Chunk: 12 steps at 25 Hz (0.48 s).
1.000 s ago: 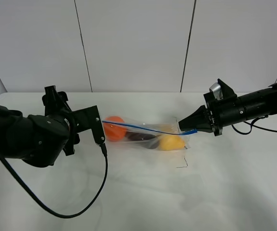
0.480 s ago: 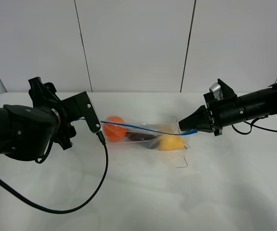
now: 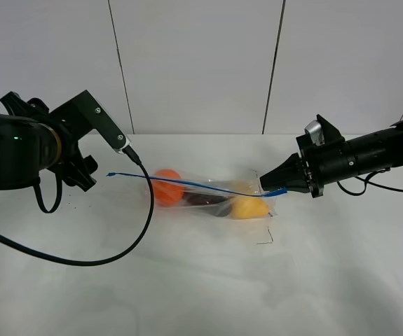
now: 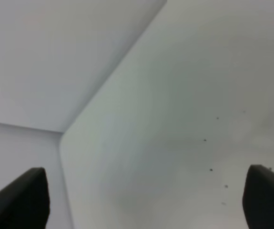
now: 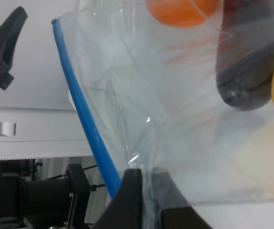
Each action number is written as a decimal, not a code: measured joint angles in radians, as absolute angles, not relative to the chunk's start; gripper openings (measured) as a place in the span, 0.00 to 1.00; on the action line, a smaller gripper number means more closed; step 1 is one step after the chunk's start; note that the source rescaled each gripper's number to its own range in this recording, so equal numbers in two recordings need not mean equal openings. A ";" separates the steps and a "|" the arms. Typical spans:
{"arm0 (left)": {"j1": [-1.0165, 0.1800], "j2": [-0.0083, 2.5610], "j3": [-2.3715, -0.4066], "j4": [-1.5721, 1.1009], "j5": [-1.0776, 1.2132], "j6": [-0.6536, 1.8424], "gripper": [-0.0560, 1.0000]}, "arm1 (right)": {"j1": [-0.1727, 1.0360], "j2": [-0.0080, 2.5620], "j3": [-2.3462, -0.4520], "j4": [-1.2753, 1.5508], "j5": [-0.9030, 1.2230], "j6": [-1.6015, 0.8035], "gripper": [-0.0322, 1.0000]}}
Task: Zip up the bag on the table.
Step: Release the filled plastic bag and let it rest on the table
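Note:
The clear bag (image 3: pixel 212 194) lies in the middle of the white table (image 3: pixel 208 287), with orange, dark purple and yellow items inside. Its blue zipper strip (image 3: pixel 180 180) runs along the upper edge, and its left end sticks out free toward the left arm (image 3: pixel 19 150). My right gripper (image 3: pixel 267 183) is shut on the bag's right end. In the right wrist view its jaws (image 5: pixel 148 195) pinch the clear plastic beside the blue strip (image 5: pixel 86 126). My left gripper (image 4: pixel 146 200) is open with nothing between its fingers, raised well left of the bag.
A black cable (image 3: pixel 117 255) loops from the left arm across the table in front of the bag. Thin corner marks (image 3: pixel 265 238) are drawn on the table just before the bag. Another cable (image 3: pixel 390 187) trails behind the right arm.
The left arm has pulled back from the bag's left end, rising and swinging left. The blue strip's left end now stands free. The right gripper and bag stay as they were.

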<state>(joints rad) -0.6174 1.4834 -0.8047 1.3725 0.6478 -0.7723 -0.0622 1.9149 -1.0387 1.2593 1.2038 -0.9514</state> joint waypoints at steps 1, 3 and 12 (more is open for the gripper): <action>-0.611 1.483 -0.806 1.353 0.642 -0.771 0.84 | -0.062 1.915 -1.039 1.259 1.204 -0.951 0.03; -0.593 1.483 -0.807 1.305 0.623 -0.770 0.84 | -0.062 1.915 -1.039 1.259 1.204 -0.951 0.03; -0.483 1.483 -0.807 1.062 0.547 -0.665 0.84 | -0.062 1.915 -1.039 1.254 1.204 -0.952 0.03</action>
